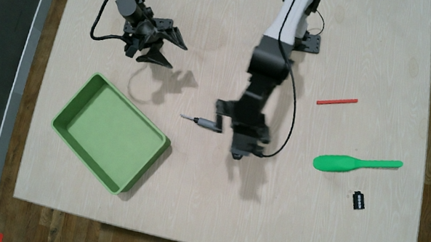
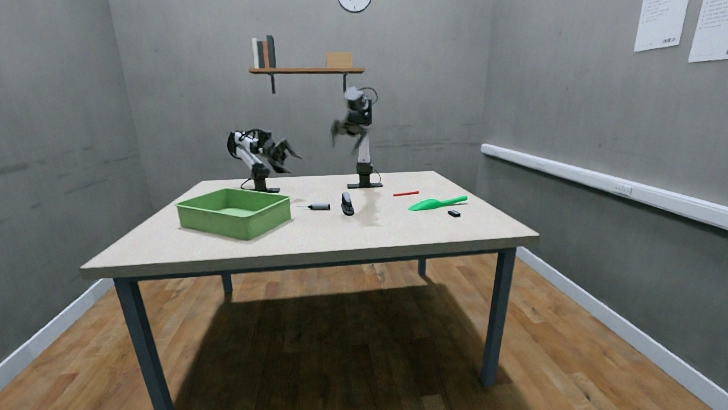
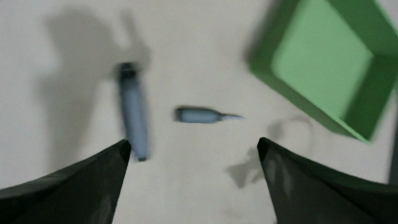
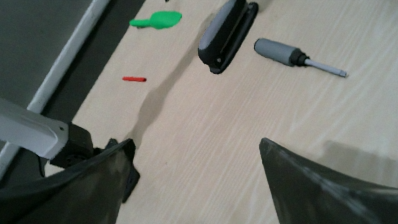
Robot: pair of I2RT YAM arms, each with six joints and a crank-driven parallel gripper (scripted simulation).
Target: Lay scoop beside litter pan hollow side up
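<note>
The green scoop [image 1: 334, 162] [image 2: 430, 204] [image 4: 165, 19] lies on the table far from the pan, handle pointing away from it. Its bowl looks like a smooth dome; no hollow shows. The green litter pan [image 1: 79, 105] [image 2: 213, 221] [image 3: 285, 90] stands upright at the other side, turned diagonally. My left gripper [image 2: 345, 142] [image 3: 194, 141] is open and empty, high above the middle of the table, between pan and scoop. My right gripper [image 1: 178, 57] [image 2: 294, 164] [image 4: 197, 141] is open and empty, raised behind the pan, far from the scoop.
A grey screwdriver [image 1: 206, 123] [image 2: 319, 206] [image 3: 200, 115] [image 4: 275, 51] and a stapler [image 2: 347, 203] [image 3: 134, 115] [image 4: 225, 35] lie between pan and scoop. A red stick [image 1: 337, 101] [image 2: 406, 193] [image 4: 134, 79] lies behind the scoop, a small black block [image 1: 358, 201] [image 2: 453, 213] in front.
</note>
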